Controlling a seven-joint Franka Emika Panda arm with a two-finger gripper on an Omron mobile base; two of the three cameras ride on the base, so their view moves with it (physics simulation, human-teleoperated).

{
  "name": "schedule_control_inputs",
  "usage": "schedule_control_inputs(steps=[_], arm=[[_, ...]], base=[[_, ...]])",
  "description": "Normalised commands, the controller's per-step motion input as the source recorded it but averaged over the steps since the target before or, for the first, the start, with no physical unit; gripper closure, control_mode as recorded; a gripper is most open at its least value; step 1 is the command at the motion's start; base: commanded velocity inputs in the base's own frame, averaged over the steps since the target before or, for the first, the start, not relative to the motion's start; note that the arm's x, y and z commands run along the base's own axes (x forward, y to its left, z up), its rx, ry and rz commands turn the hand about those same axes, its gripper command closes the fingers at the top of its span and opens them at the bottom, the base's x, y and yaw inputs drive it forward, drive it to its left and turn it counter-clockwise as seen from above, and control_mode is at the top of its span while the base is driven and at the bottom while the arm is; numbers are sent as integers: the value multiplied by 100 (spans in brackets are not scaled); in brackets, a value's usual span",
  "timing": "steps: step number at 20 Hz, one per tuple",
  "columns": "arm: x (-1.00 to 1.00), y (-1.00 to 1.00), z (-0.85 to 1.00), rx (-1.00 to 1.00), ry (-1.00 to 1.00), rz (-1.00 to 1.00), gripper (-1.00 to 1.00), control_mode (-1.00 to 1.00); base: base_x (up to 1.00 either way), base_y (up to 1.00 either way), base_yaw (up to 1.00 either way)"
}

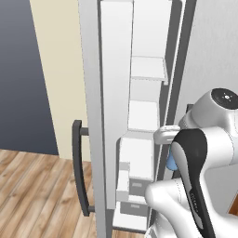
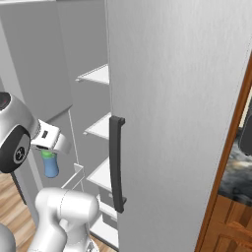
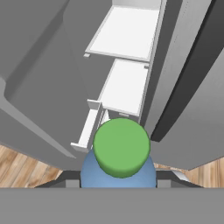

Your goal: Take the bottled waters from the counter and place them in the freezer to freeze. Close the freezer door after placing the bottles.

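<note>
A blue-tinted water bottle with a green cap stands upright in my gripper, which is shut on it. In the right base view the bottle hangs below the hand, just in front of the open freezer. From the left base view a sliver of the bottle shows behind the arm. The freezer door stands open at the left with its dark bar handle. A strip of dark counter lies at the far right.
White freezer shelves and drawers lie ahead of the bottle. A single white bin sits low on the open door. The plain grey door with its dark handle is closed on the right. Wooden floor runs below.
</note>
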Motion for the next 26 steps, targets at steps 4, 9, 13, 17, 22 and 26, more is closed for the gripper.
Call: schedule_control_inputs(steps=[4, 9, 13, 17, 22, 26], arm=[[0, 0, 0, 0, 0, 0, 100, 100], [0, 0, 0, 0, 0, 0, 100, 100], [0, 0, 0, 0, 0, 0, 100, 100], [0, 0, 0, 0, 0, 0, 100, 100], [0, 0, 0, 0, 0, 0, 100, 100], [0, 0, 0, 0, 0, 0, 100, 100]], base=[[23, 12, 0], [17, 21, 0], [2, 21, -2], [0, 11, -8], [0, 24, -8], [3, 24, -5]])
